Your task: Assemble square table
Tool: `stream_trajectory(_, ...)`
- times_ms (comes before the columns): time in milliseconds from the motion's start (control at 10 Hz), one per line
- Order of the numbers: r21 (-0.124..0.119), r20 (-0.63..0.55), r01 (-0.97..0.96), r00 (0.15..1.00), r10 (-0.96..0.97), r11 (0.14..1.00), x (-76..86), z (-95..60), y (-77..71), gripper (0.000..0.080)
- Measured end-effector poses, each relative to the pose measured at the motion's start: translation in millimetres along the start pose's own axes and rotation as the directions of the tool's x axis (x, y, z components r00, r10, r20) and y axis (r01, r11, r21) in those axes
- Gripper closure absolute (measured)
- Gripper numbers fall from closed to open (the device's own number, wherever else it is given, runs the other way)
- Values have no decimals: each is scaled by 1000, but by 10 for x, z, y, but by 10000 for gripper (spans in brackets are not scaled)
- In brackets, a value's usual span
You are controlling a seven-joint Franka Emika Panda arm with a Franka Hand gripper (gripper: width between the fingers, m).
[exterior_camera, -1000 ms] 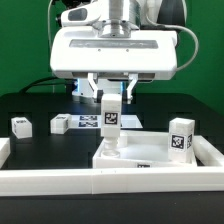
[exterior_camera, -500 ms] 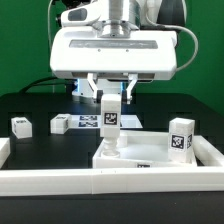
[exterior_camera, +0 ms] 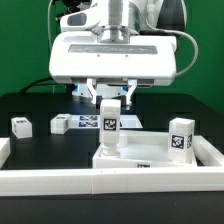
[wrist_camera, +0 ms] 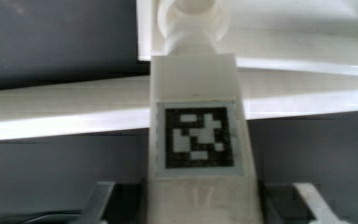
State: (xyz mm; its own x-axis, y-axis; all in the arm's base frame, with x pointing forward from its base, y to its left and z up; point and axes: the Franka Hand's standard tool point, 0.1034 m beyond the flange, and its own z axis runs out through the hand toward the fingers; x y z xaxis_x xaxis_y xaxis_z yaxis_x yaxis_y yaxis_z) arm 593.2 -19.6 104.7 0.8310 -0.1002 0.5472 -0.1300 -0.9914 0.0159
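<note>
My gripper (exterior_camera: 113, 98) is shut on a white tagged leg (exterior_camera: 108, 118), which it holds upright. The leg's narrow lower end meets the near corner of the square table's white slab (exterior_camera: 150, 156) on the exterior view's left. In the wrist view the leg (wrist_camera: 197, 110) fills the middle, a dark finger (wrist_camera: 115, 204) on each side of it, and its tip rests at the slab's corner (wrist_camera: 282, 40). A second leg (exterior_camera: 180, 136) stands on the slab's right side. Two more legs (exterior_camera: 20, 125) (exterior_camera: 60, 124) lie loose on the black table.
White barrier rails (exterior_camera: 60, 181) run along the front and down both sides. The marker board (exterior_camera: 88, 122) lies flat behind the held leg. A green wall stands at the back.
The held leg and my gripper have moved very slightly lower. Nothing else has moved.
</note>
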Motion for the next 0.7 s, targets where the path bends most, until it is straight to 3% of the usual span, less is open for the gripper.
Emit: stream_trajectory(700,-10,-30,15,999,-15,1000,-122,76,-19,509)
